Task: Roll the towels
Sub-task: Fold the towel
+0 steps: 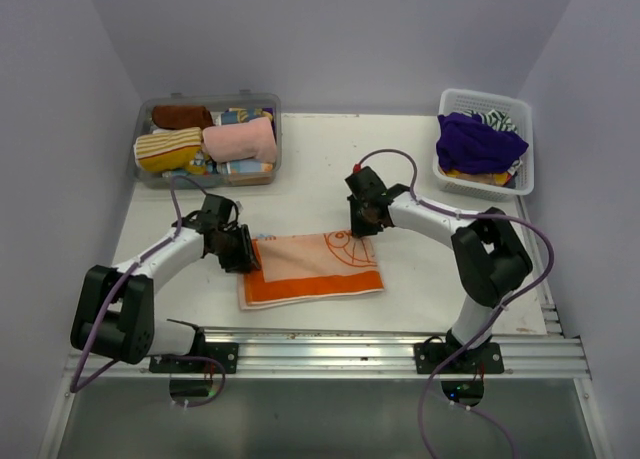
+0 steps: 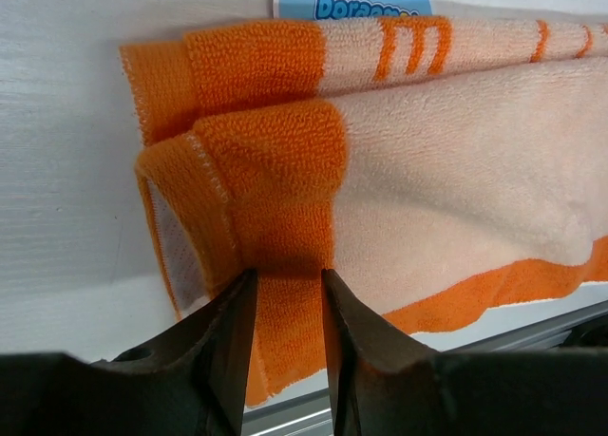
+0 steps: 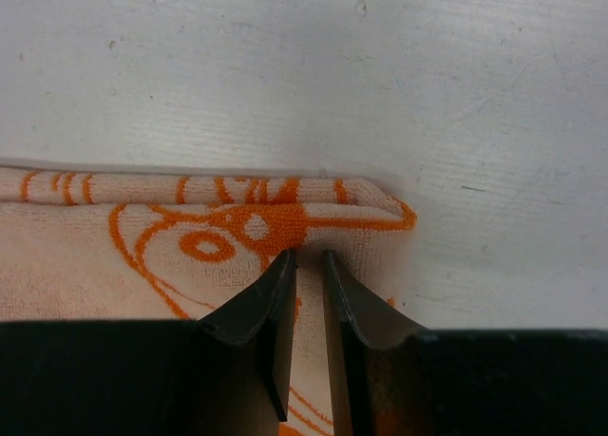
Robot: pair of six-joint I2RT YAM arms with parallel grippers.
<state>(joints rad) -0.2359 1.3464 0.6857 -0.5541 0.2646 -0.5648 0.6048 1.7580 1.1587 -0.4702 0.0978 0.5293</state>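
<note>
Roll start: my left fingers (image 2: 228,331) pinched the hem of the orange-and-cream towel (image 1: 310,269) (right fingers (image 3: 266,312): grip unclear). Next, I judged: turn both ends together.

towel (image 1: 310,271) spread mid-table, bin (image 1: 160,177) back left, basket (image 1: 482,189) back right, bare tabletop (image 1: 340,149) between them

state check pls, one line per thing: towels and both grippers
orange-and-cream towel: folded flat on the table, left end bunched, not rolled.
left gripper: shut on that towel's orange left edge.
right gripper: jaws nearly together near its far right corner; grip unclear.
pink towel: rolled, in the clear bin.
striped yellow towel: rolled, same bin.
purple towel: crumpled, in the white basket.
</note>
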